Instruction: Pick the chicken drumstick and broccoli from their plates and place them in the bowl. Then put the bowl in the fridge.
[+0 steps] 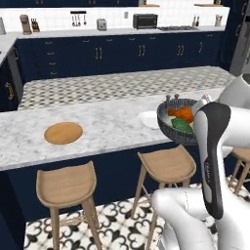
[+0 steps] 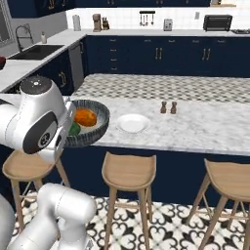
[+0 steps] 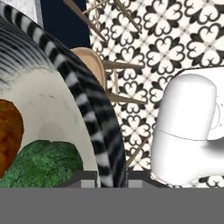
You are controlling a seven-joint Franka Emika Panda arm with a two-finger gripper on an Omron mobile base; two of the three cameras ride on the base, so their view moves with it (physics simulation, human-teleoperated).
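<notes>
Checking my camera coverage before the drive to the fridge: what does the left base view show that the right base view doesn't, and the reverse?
Left base view alone: the wooden plate on the counter. Right base view alone: the sink at the far left and the salt and pepper shakers in full. Both: the lifted bowl holding the chicken drumstick and broccoli, the white plate, and the stools.

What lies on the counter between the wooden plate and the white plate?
Nothing: in the left base view, bare marble counter runs from the wooden plate to the white plate.
</notes>
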